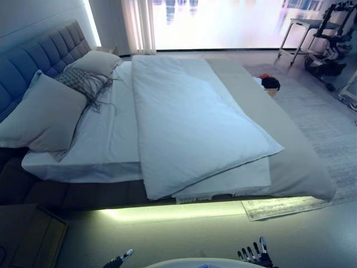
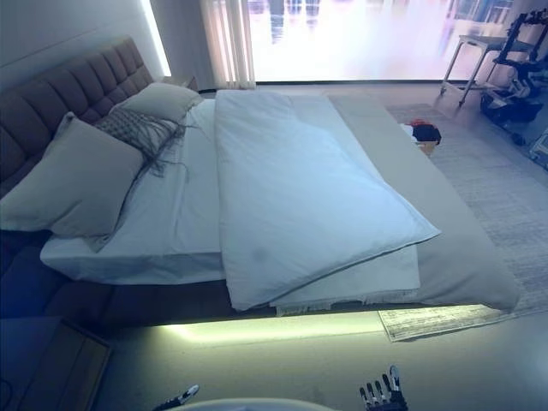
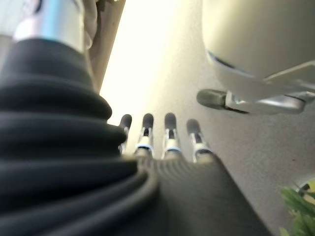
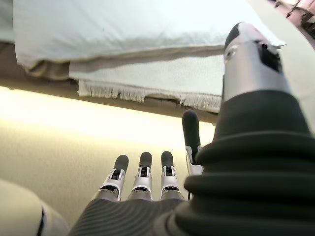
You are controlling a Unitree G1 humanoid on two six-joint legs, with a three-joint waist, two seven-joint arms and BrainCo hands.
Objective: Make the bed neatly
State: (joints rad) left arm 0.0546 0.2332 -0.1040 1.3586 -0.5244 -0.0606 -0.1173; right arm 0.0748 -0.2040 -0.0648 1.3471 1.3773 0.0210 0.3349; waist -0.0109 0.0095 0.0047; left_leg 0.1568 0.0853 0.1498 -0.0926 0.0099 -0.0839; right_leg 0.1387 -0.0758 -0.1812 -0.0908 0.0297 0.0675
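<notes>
Before me the bed [image 1: 50, 192] carries a white duvet [image 1: 189, 128], a fringed blanket [image 1: 234, 184] beneath, and pillows [image 1: 47, 114] by its headboard.

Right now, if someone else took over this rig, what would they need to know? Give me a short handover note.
Left hand: open, empty, low over the floor.
Right hand: open, empty, near the bed's edge.
White duvet lies skewed across the bed, its near corner hanging over the side, on a fringed blanket that also overhangs the edge.
Pillows are piled at the headboard.
Done: nothing visibly tidied.
Left: square up the duvet, smooth it, arrange the pillows.
</notes>
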